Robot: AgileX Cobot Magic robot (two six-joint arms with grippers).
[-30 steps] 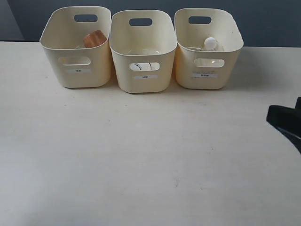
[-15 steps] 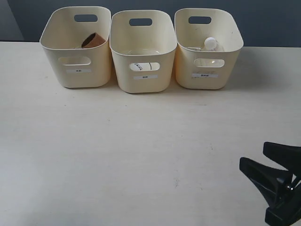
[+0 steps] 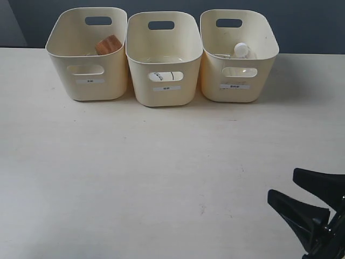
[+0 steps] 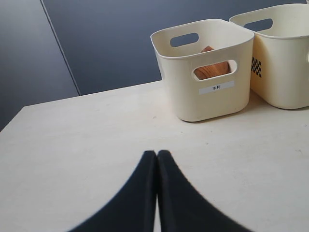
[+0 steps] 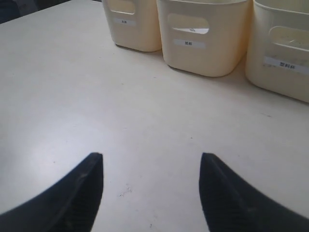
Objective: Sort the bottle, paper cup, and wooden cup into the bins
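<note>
Three cream bins stand in a row at the back: left (image 3: pixel 70 86), middle (image 3: pixel 183 91), right (image 3: pixel 213 89). The brown wooden cup (image 3: pixel 108 44) lies in the left bin and shows through its cut-out (image 4: pixel 212 71). In the right bin only the bottle's white cap (image 3: pixel 241 49) shows above the rim. A white shape with a dark mark, likely the paper cup (image 3: pixel 164 76), shows through the middle bin's cut-out. My right gripper (image 3: pixel 282 184) is open and empty over the table's front right (image 5: pixel 150 157). My left gripper (image 4: pixel 157 152) is shut, empty, well short of the left bin (image 4: pixel 188 96).
The pale table (image 3: pixel 135 172) stretches in front of the bins, with a few small dark specks (image 3: pixel 203 208). A dark wall (image 3: pixel 312 21) stands behind. The right wrist view sees all three bins' labelled fronts (image 5: pixel 203 60).
My right gripper has come in from the right edge to the front right of the table, staying open. The wooden cup has rocked inside the left bin.
</note>
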